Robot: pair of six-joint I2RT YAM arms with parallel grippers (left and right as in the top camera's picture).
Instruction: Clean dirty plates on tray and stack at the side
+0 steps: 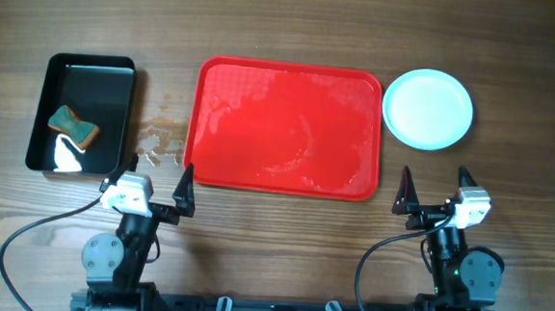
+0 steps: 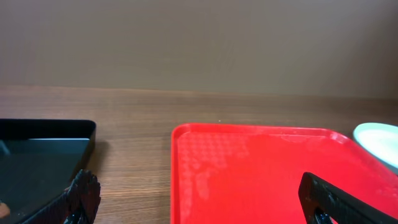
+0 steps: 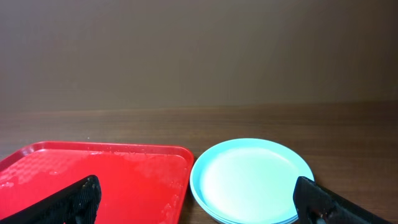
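Wood-grain desk (image 1: 286, 21) fills the overhead view, with a plain brownish wall behind it in both wrist views. At the centre of the frame lies the tray (image 1: 288, 65), long side across, its bare red surface streaked with a wet sheen. Just beside its upper right corner, on the desk and off the tray, sit the plates (image 1: 427, 109), stacked one on another. Layered pale rims show in the right wrist view, though I cannot tell the count. The top plate looks clean.

At the upper left of the frame is a black tray (image 1: 90, 62) holding a teal-and-brown sponge (image 1: 73, 124) and a bright white patch (liquid or glare, I cannot tell). Small wet spots (image 1: 157, 146) mark the desk between the black tray and the red one.

The left tool (image 1: 150, 182) sits at the lower left, just below the red tray's near corner, spread wide and gripping nothing. The right tool (image 1: 435, 184) sits at the lower right, below the plates, likewise spread wide and gripping nothing.
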